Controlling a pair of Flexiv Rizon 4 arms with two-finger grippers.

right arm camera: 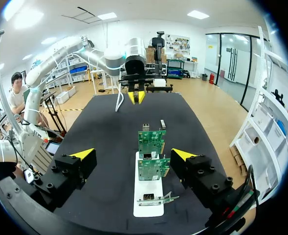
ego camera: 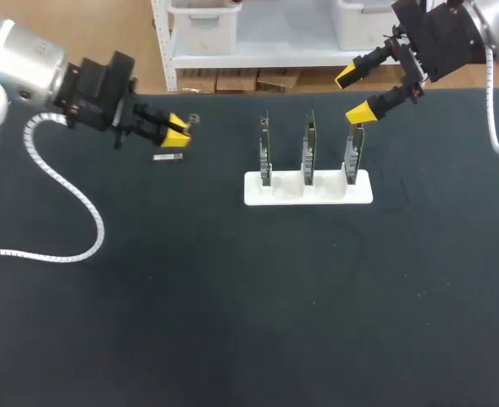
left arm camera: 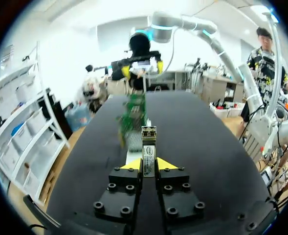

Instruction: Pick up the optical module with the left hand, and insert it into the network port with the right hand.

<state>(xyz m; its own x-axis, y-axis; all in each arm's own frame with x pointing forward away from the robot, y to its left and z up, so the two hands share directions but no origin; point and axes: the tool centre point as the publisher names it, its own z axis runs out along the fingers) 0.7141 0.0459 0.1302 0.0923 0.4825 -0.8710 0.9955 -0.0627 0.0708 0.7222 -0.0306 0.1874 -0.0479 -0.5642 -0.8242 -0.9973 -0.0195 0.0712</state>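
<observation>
Clamped in my left jaws, up close, the optical module (left arm camera: 148, 152) sticks out ahead past the yellow tips, above the tabletop (ego camera: 232, 297). My right jaws hang wide open over the rightmost circuit board (ego camera: 353, 157) of three standing in the white rack (ego camera: 308, 195).

Robotics lab | left arm (ego camera: 29, 64) and right arm (ego camera: 490, 21) over a black surface (ego camera: 232, 322) | three circuit boards (ego camera: 308, 153) upright in white stand (ego camera: 308, 193)
</observation>
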